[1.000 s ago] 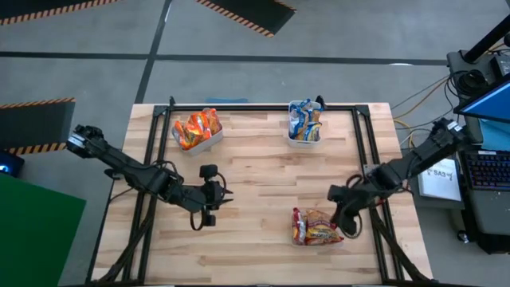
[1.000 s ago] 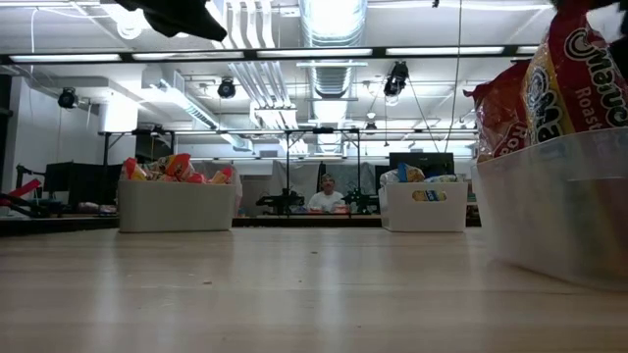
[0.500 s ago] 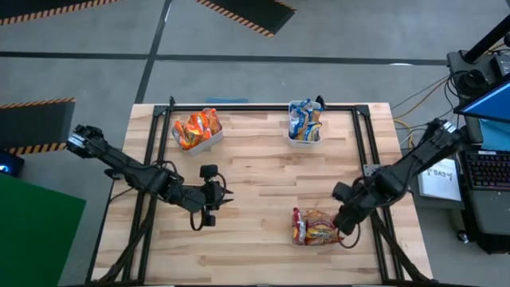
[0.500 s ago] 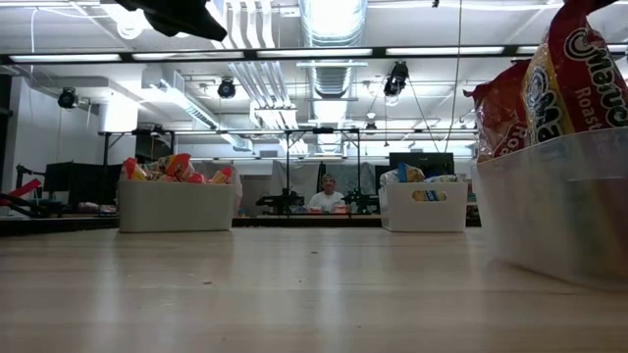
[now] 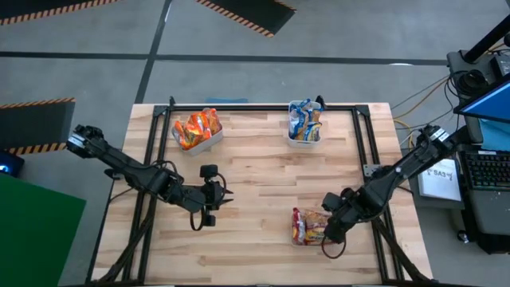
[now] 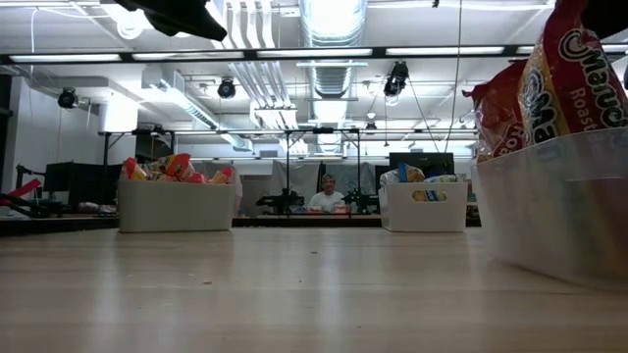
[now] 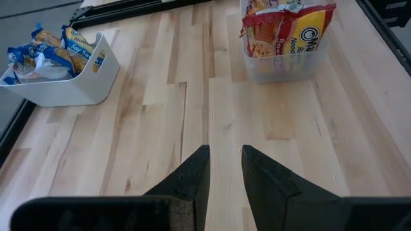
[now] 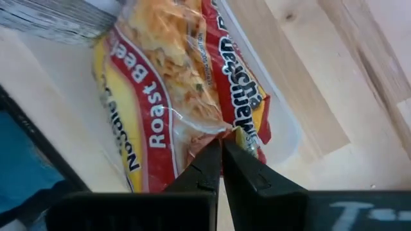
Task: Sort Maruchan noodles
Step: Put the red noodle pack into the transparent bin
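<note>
Red Maruchan noodles packets (image 5: pixel 311 226) stand on edge in a clear bin (image 6: pixel 549 211) at the near right. Orange packets (image 5: pixel 196 126) fill a white bin at the far left. Blue-and-yellow packets (image 5: pixel 304 121) fill a white bin (image 7: pixel 77 77) at the far middle. My right gripper (image 8: pixel 222 149) is shut and points steeply down over the red packets. My left gripper (image 7: pixel 225 163) hangs above the bare table left of centre, slightly open, with nothing between its fingers. My right gripper's shut fingertips (image 8: pixel 212 154) meet the crimped upper end of a red packet (image 8: pixel 226 131) from above, pointing down. They press on it and nothing sits between them. The packet stands on edge in the clear bin, leaning against the other red packets.
Black frame rails (image 5: pixel 362 143) run along the table's far, left and right sides. Bare wood (image 5: pixel 263 183) lies between the three bins. Beyond the right edge stand a laptop and cables (image 5: pixel 486 151). A person sits far off in the room (image 6: pixel 325 196).
My right gripper has gone toward the table's left and near edge, sunk a little and tipped to point more steeply down, ending over the red packets. It has stayed shut. In the low view the nearest red packet has shifted slightly.
</note>
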Controlling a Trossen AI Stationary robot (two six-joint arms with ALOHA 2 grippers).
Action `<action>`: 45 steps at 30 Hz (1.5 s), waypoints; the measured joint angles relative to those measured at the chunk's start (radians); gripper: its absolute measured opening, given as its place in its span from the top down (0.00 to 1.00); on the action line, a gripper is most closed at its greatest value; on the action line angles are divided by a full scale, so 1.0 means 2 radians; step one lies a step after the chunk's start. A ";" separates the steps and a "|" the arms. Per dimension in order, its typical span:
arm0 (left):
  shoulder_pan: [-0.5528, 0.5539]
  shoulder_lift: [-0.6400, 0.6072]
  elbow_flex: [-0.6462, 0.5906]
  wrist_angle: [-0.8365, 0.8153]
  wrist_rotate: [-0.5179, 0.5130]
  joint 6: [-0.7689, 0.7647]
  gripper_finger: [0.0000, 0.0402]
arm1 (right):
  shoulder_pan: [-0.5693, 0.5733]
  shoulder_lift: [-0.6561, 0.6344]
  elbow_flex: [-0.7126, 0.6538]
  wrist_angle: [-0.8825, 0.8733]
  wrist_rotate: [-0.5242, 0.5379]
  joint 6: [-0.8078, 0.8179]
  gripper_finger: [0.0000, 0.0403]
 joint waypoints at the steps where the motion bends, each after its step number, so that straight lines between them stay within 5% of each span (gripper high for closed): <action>1: 0.000 0.000 0.000 0.000 0.000 0.000 0.82 | 0.000 0.004 0.000 0.000 0.000 0.000 0.98; 10: 0.000 0.000 -0.001 0.003 0.000 0.006 0.82 | -0.001 0.053 0.002 0.001 0.003 -0.020 0.98; 24: 0.000 0.000 -0.001 0.007 0.000 0.009 0.82 | -0.004 0.020 0.094 -0.081 0.059 -0.015 0.98; 32: 0.000 0.000 -0.001 0.007 0.000 0.010 0.82 | -0.004 0.054 0.062 -0.018 0.001 -0.040 0.98; 45: 0.000 0.000 -0.001 0.013 0.008 0.062 0.82 | -0.004 0.080 0.063 -0.039 -0.003 -0.078 0.98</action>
